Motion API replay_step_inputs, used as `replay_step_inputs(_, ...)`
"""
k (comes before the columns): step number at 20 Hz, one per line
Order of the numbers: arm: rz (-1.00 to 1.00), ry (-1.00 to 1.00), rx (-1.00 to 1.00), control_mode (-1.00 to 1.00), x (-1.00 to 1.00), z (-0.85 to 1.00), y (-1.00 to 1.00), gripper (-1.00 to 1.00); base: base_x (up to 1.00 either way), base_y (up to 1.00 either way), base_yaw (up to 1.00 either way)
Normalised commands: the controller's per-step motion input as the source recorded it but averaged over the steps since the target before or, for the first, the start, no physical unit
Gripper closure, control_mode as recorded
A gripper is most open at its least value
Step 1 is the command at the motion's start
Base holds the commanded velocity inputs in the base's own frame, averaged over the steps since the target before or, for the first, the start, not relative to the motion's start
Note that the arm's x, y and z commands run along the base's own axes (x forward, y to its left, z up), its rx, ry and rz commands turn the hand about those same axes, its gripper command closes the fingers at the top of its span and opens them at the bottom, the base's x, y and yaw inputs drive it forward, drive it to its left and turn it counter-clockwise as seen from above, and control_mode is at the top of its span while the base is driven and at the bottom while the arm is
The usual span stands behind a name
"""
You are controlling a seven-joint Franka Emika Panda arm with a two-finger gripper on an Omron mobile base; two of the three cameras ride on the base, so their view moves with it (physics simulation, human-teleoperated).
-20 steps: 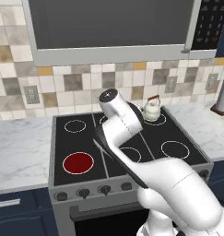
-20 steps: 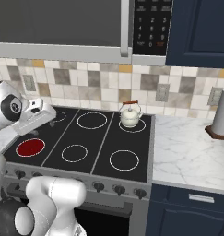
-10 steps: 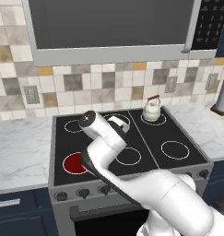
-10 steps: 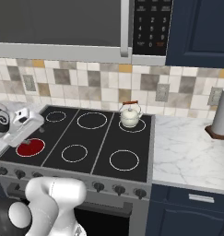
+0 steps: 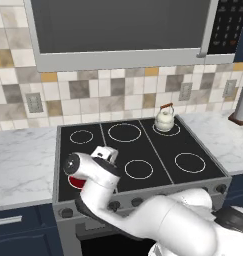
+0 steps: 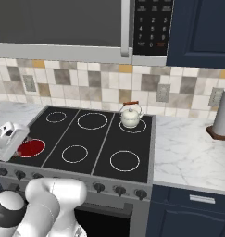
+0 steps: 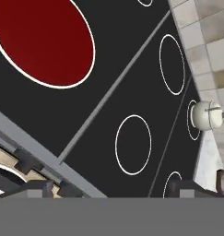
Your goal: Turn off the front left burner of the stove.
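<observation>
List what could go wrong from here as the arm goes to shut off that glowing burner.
1. The front left burner glows red, and the gripper hangs close over it, so it could touch a hot surface.
2. The knobs form a row of lookalikes on the stove front; it could turn the wrong one.

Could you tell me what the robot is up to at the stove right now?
The white arm is reaching low over the front left corner of the stove, its hand beside the front left burner, which glows red, so it is on. The knobs on the front panel look untouched. A kettle sits on the back right ring.
</observation>
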Motion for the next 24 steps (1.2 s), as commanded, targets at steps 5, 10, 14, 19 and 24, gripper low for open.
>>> replay_step_inputs(5,0.20,-0.14,-0.13,-1.00,0.00,-0.83,0.91,-1.00,0.00,0.00,0.00)
replay_step_inputs(10,0.21,-0.07,-0.10,-1.00,0.00,-0.77,0.87,-1.00,0.00,0.00,0.00)
replay_step_inputs(14,0.13,-0.03,-0.10,-1.00,0.00,-0.60,0.73,-1.00,0.00,0.00,0.00)
replay_step_inputs(19,0.02,-0.03,-0.19,-1.00,0.00,-0.54,0.78,-1.00,0.00,0.00,0.00)
replay_step_inputs(24,0.02,-0.05,-0.21,-1.00,0.00,-0.51,0.60,-1.00,0.00,0.00,0.00)
